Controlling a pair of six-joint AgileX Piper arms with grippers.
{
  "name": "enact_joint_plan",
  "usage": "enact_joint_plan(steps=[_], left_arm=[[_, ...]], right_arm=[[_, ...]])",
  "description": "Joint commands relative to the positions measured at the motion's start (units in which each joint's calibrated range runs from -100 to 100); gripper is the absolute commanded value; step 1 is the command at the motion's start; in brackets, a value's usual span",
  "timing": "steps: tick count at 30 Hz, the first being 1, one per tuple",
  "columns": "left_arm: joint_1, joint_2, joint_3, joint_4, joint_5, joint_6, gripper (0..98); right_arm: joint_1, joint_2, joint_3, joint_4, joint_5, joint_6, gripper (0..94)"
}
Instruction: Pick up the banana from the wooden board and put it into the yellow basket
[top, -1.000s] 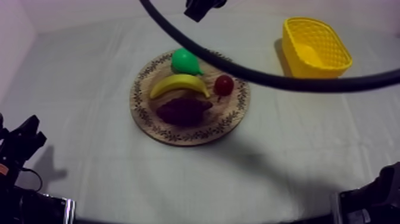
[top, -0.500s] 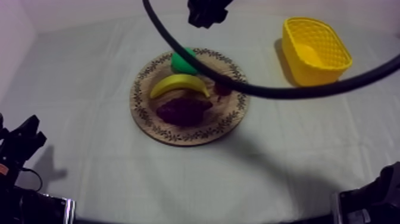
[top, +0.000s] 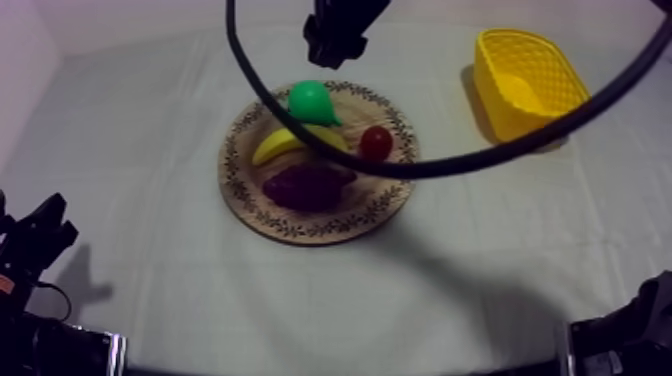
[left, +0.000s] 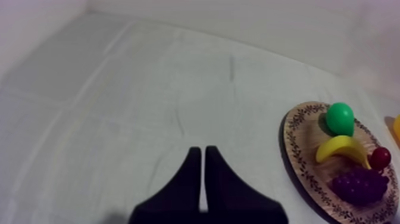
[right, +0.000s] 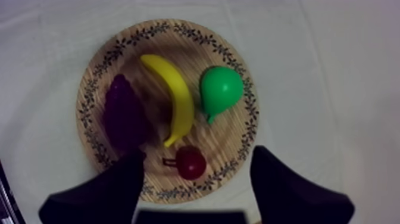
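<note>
Right wrist view: right gripper (right: 199, 156) hangs over wooden board (right: 89, 95), jaws spread, nothing btwn. Banana (right: 175, 98) lies mid-board btwn grapes (right: 122, 116) & pear (right: 221, 89). Should drop across its middle w/o clipping small red fruit (right: 190, 162). Left gripper (left: 202, 150) pressed together, idle.

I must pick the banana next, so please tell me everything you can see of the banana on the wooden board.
The banana is smooth and plain yellow, looks like plastic, and is curved and whole, with a narrow tip at each end. It lies flat near the middle of the wooden board, between the bunch of grapes and the pear. One tip points toward the small red fruit; whether they touch I cannot tell. Nothing holds it.
</note>
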Motion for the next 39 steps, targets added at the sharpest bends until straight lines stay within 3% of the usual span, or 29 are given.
enact_joint_plan(steps=[1, 21, 39], left_arm=[[0.0, 0.0, 0.0, 0.00, 0.0, 0.0, 0.0], [0.0, 0.0, 0.0, 0.00, 0.0, 0.0, 0.0], [0.0, 0.0, 0.0, 0.00, 0.0, 0.0, 0.0]], right_arm=[[0.1, 1.7, -0.3, -0.3, -0.2, 0.2, 52.6], [0.7, 24.3, -11.7, -2.1, -2.1, 1.4, 52.8], [0.5, 37.8, -17.9, -1.6, -4.5, 1.8, 51.6]])
